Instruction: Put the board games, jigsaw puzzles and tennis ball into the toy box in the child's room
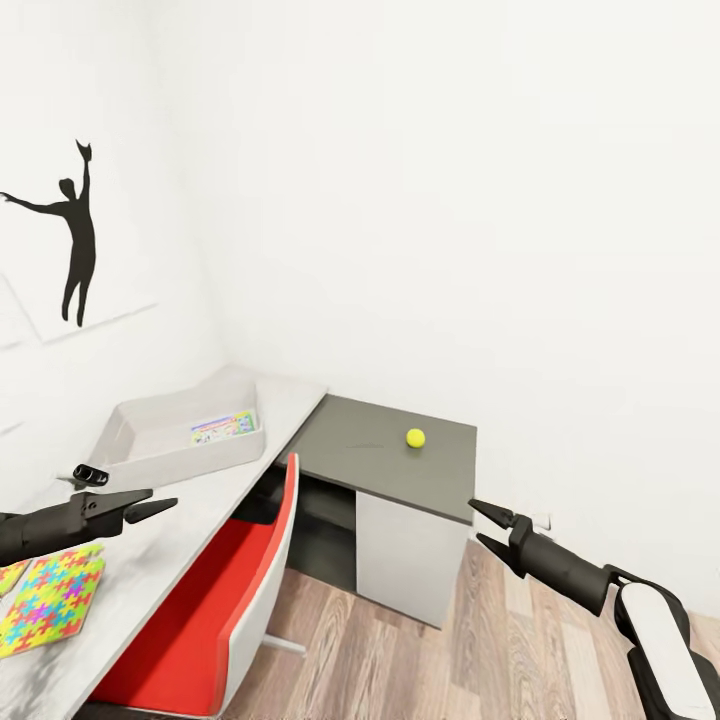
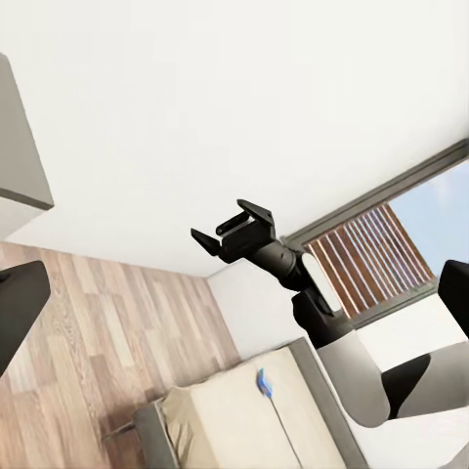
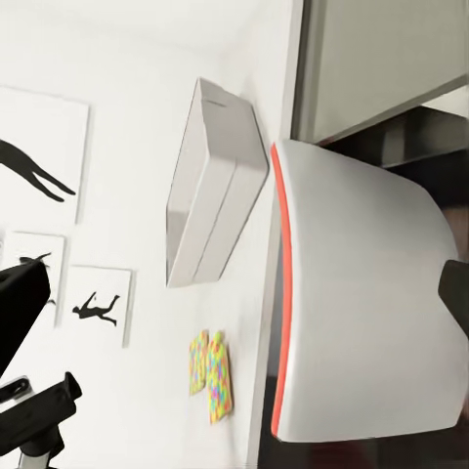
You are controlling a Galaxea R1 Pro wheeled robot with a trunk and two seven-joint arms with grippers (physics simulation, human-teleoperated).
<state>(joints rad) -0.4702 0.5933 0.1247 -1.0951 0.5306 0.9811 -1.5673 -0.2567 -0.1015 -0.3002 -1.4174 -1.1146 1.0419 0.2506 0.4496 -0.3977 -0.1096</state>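
The light grey toy box (image 1: 130,440) stands on the pale table (image 1: 150,570) near the corner, with a flat printed board game (image 1: 226,427) lying inside it. The tennis ball (image 1: 415,437) rests on the dark grey section. A multicoloured jigsaw puzzle (image 1: 50,598) lies on the table's near end, and the edge of a second puzzle (image 1: 10,575) shows beside it. My left gripper (image 1: 140,495) hovers open above the table, between the puzzle and the toy box. My right gripper (image 1: 475,521) is open and empty, just off the dark section's near corner. The bed (image 2: 225,415) carries a small blue item (image 2: 262,381).
A red chair (image 1: 220,600) with a white shell is tucked under the table between my arms. Black silhouette prints (image 1: 75,240) hang on the left wall. Wood-plank floor (image 1: 420,660) lies in front of the white door (image 1: 405,560). A window with blinds (image 2: 371,254) is beyond the bed.
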